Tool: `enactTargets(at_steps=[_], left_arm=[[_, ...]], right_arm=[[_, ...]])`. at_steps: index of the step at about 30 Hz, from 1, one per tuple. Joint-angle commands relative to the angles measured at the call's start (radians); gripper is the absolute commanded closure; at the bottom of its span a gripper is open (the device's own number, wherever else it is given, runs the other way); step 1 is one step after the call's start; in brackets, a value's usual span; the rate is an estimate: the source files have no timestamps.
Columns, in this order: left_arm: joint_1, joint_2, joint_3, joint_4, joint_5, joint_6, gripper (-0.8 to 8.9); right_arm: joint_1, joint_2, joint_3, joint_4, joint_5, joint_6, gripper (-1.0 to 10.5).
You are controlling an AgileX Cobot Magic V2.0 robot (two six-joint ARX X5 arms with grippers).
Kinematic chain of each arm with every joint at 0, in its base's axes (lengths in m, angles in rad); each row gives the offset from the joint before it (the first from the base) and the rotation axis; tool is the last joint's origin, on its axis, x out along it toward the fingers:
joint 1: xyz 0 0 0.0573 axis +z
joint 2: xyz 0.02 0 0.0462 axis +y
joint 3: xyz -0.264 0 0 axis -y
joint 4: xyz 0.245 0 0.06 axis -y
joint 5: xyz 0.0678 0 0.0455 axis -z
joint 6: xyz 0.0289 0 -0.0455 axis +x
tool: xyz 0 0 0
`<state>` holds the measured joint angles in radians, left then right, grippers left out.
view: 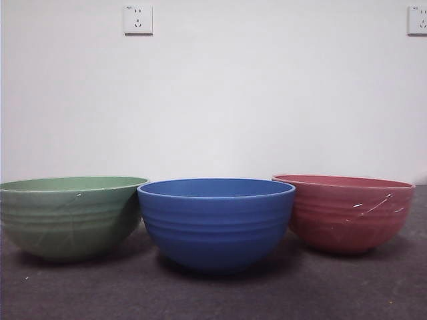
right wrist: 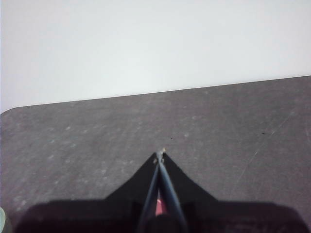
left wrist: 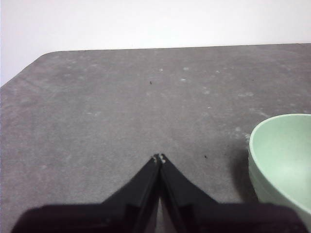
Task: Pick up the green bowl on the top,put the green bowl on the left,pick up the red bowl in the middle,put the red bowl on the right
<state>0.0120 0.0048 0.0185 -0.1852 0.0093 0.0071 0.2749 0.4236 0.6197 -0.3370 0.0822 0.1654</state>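
Note:
Three bowls stand apart in a row on the table in the front view. The pale green bowl (view: 70, 217) is on the left and the pinkish-red bowl (view: 347, 212) on the right, both upright. Neither arm shows in that view. In the left wrist view, my left gripper (left wrist: 159, 158) is shut and empty above bare table, with the green bowl (left wrist: 284, 155) off to one side, apart from it. My right gripper (right wrist: 160, 154) is also shut, over bare table. A thin red sliver (right wrist: 161, 206) shows low between its jaws.
A blue ribbed bowl (view: 217, 220) stands in the middle, slightly nearer the camera than the other two. The dark grey table (view: 213, 293) ends at a white wall with two sockets (view: 137, 19). Its rounded far corner (left wrist: 46, 56) shows in the left wrist view.

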Motion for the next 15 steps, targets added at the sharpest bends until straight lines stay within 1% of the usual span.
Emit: enactTargets(at_steps=[1, 3, 4, 6, 7, 8, 10, 13, 15], left_arm=[[0.0, -0.003, -0.013, -0.006, -0.003, -0.007, 8.17], [0.0, -0.003, -0.013, -0.006, -0.003, -0.007, 8.17], [0.0, -0.003, -0.013, -0.006, -0.003, -0.007, 8.17], [0.0, -0.003, -0.013, -0.006, -0.003, -0.007, 8.17], [0.0, -0.003, -0.013, -0.006, -0.003, -0.007, 8.17], [0.0, -0.003, -0.013, -0.006, -0.004, -0.007, 8.17], [0.0, -0.003, -0.013, -0.006, -0.003, -0.007, 8.17], [0.0, -0.003, -0.013, -0.006, -0.003, -0.007, 8.17], [0.0, -0.003, -0.013, -0.006, -0.004, -0.007, 8.17]], right_arm=[[0.002, 0.0, -0.005, 0.005, 0.003, 0.009, 9.5], [0.002, -0.002, -0.005, 0.001, 0.003, 0.009, 9.5], [0.001, -0.015, -0.006, -0.011, 0.01, -0.019, 9.5], [-0.003, -0.061, -0.01, -0.053, 0.058, -0.101, 9.5], [-0.008, -0.088, -0.021, -0.071, 0.056, -0.127, 9.5], [-0.017, -0.113, -0.035, -0.081, 0.043, -0.143, 9.5], [-0.05, -0.174, -0.086, -0.085, -0.009, -0.156, 9.5], [-0.129, -0.252, -0.184, -0.069, -0.099, -0.156, 9.5], [-0.177, -0.293, -0.257, -0.028, -0.142, -0.157, 9.5]])
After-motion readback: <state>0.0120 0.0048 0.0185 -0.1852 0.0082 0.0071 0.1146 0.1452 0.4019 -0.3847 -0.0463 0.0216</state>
